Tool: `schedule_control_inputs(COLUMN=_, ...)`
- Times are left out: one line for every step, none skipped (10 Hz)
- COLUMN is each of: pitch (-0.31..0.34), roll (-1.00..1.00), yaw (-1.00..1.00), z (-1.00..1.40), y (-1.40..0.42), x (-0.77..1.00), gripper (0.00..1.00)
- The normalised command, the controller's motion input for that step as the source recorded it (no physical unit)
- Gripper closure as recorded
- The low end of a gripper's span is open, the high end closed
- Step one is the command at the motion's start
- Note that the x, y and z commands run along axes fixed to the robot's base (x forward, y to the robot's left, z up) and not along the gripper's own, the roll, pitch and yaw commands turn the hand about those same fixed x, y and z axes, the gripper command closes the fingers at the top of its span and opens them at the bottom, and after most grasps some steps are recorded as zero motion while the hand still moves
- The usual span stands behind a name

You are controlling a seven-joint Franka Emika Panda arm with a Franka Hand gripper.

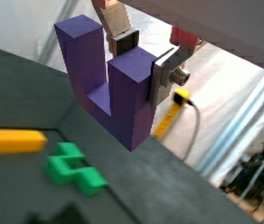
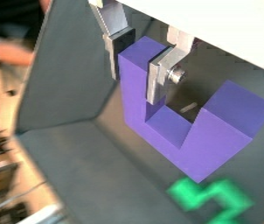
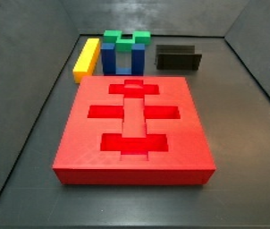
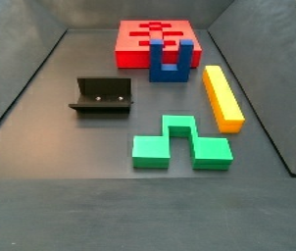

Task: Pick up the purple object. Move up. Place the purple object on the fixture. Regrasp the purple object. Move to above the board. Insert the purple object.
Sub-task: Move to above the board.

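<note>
Between the gripper (image 1: 144, 52) fingers (image 1: 118, 28), closed (aloft), sits one purple object (image 1: 108, 83) prong.

Purple object (image 1: 114, 87) in pincer (image 1: 144, 54), aloft.

A robotics lab test cell: a dark grey walled tray (image 4: 33, 186) holds moulded plastic test pieces and a red board (image 3: 131, 161) with cutouts. The gripper (image 1: 146, 54), high above the floor, clamps the purple object (image 1: 114, 92). Beyond the wall run a yellow-plugged cable (image 1: 188, 109) and pale curtains (image 1: 233, 96).
</note>
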Motion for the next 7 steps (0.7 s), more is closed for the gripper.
schedule_control_inputs(pitch=0.0, roll=-1.0, yaw=-0.05, z=0.27, y=-1.4, x=-1.4, gripper=1.0)
schedule_control_inputs(pitch=0.0, roll=-1.0, yaw=-0.05, z=0.27, y=-1.39, x=-1.4, gripper=1.0)
schedule_control_inputs(pitch=-0.003, roll=-1.0, yaw=-0.04, z=0.28, y=-1.38, x=-1.4, gripper=1.0)
schedule_control_inputs(pitch=-0.006, roll=-1.0, yaw=-0.04, z=0.15, y=-0.78, x=-0.86, gripper=1.0)
schedule_control_inputs(pitch=-0.003, roll=-1.0, yaw=-0.04, z=0.03, y=-0.23, x=-0.33, gripper=1.0)
schedule_control_inputs(pitch=0.012, roll=-1.0, yaw=-0.04, z=0.0, y=-0.03, x=-0.11, gripper=1.0)
schedule_control_inputs(pitch=0.002, roll=-1.0, yaw=-0.04, z=0.01, y=0.02, x=-0.03, gripper=1.0)
